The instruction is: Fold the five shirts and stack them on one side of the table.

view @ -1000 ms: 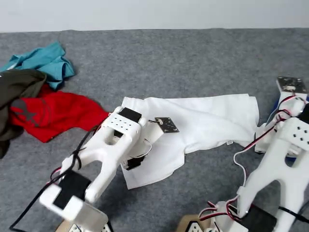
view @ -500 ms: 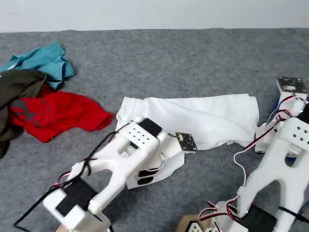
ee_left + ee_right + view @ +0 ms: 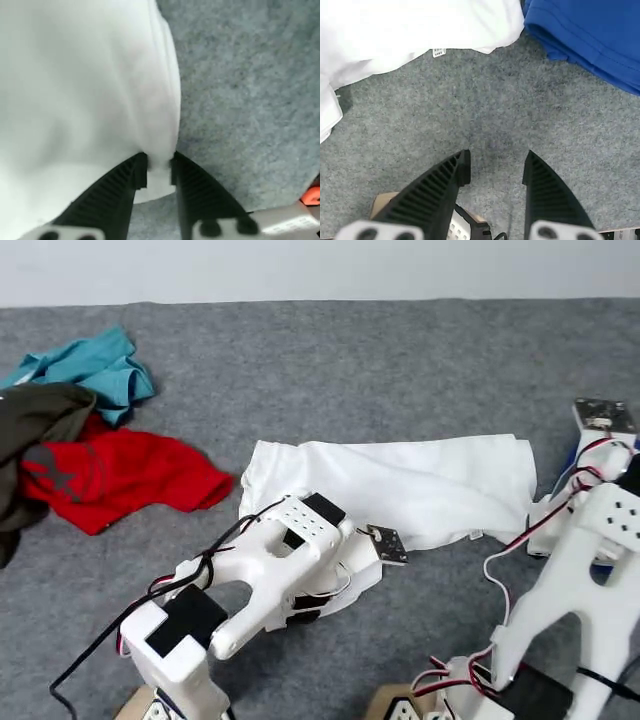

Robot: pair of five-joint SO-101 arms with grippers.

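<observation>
Pinching white shirt (image 3: pixel 420 485) edge, left hand (image 3: pixel 159 162) closing; right hand (image 3: pixel 496 160) spread apart.

Here's a robot test bench, a lab setup by the look of it: grey felt (image 3: pixel 400 370) over the table, a blank pale wall (image 3: pixel 320 270) behind, and two white plastic arms, the left arm (image 3: pixel 250 580) and the right arm (image 3: pixel 590 570). Loose wires (image 3: pixel 462 672) trail beside a bare circuit board (image 3: pixel 603 415), with a white shirt (image 3: pixel 420 480) spread out and a heap of shirts (image 3: pixel 100 470) in a corner.
</observation>
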